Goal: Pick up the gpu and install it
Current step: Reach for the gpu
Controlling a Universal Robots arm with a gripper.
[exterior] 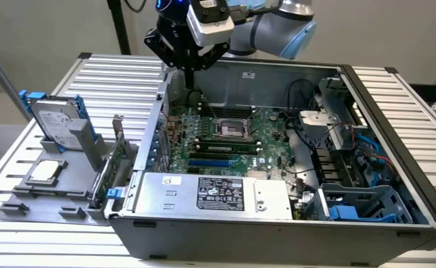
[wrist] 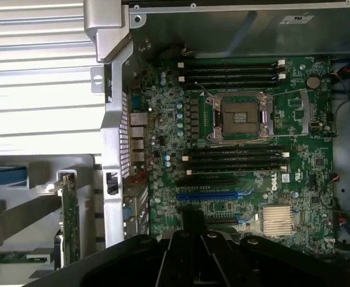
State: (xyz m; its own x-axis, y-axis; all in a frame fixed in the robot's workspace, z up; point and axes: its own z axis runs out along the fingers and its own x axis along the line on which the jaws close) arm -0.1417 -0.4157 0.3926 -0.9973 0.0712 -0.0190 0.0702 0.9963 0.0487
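One relation governs your move: the gpu (exterior: pixel 110 167) sits outside the computer case (exterior: pixel 278 234), while your pincer (exterior: pixel 190 82) hangs within the case's outline. It is above the far corner of the motherboard (exterior: pixel 233 139), close to the case wall on the exterior view's left. The pincer looks clenched and grasps nothing.

The gpu stands on edge in a grey holder (exterior: pixel 46 192) on the slatted surface (exterior: pixel 113 72), just beside that same case wall but on its outer side. Its long axis runs along the wall, and its silver bracket is at the end nearer the pincer. From the pincer, you find the card across the wall and back toward the case's power-supply (exterior: pixel 211 195) end. In the wrist view the gpu (wrist: pixel 69 221) shows edge-on, parallel to the wall.
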